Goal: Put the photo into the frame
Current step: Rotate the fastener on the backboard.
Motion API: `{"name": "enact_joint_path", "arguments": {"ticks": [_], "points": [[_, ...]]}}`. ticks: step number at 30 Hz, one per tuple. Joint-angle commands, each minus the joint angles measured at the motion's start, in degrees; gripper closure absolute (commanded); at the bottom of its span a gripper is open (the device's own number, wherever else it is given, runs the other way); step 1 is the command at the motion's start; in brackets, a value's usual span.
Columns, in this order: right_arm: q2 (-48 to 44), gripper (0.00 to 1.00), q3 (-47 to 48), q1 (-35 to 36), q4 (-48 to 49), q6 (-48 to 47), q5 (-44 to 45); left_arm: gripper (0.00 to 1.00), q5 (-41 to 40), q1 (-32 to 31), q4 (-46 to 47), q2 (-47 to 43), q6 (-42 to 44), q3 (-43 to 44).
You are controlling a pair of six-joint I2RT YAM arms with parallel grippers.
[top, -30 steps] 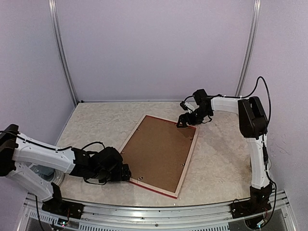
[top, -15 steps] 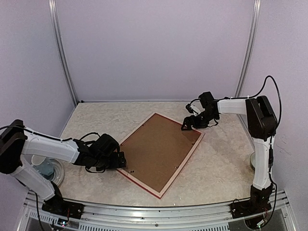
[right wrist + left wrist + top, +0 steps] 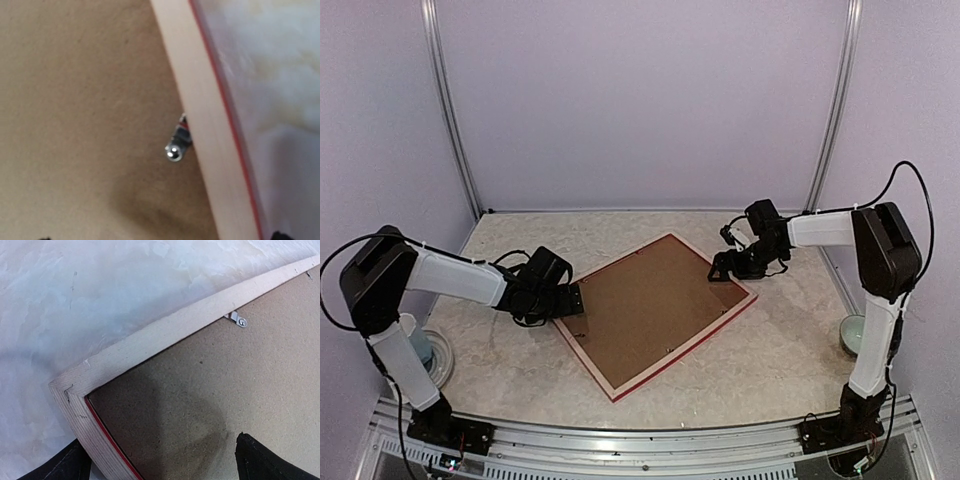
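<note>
The frame (image 3: 683, 346) lies face down on the table, pale wood back up, with a thin red outer edge. A brown backing board (image 3: 655, 305) fills it, held by small metal clips (image 3: 236, 320). My left gripper (image 3: 570, 303) is open and straddles the frame's left corner (image 3: 75, 390), one finger outside the bar and one over the board. My right gripper (image 3: 722, 268) is open and straddles the bar (image 3: 200, 125) by a clip (image 3: 177, 145) near the right corner. The photo is out of view.
A white round stand with a bluish cup (image 3: 420, 350) sits at the left near edge by the left arm's base. A pale bowl (image 3: 853, 330) stands at the right edge. Lilac walls close in the back and both sides.
The frame has turned clockwise on the table, its far corner swinging right and its near corner left. Both grippers moved with their corners, the left one farther away, the right one rightward.
</note>
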Motion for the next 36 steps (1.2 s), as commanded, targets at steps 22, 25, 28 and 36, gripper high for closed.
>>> {"name": "enact_joint_path", "arguments": {"ticks": [22,25,28,36], "points": [[-13.1,0.05,-14.0,1.5,6.5,6.4,-2.1,0.01,13.6,9.4,4.1,23.5,3.3,31.3],[-14.3,0.05,-14.9,1.5,6.6,7.4,-1.1,0.01,12.5,10.5,1.8,23.4,3.8,33.5],[-15.4,0.05,-15.8,1.5,6.6,8.1,-0.2,0.01,8.9,10.8,-1.9,21.4,4.2,33.1],[-18.5,0.05,-18.3,1.5,7.6,9.2,-0.1,0.01,10.9,9.8,4.4,8.2,-0.5,13.3]]}}
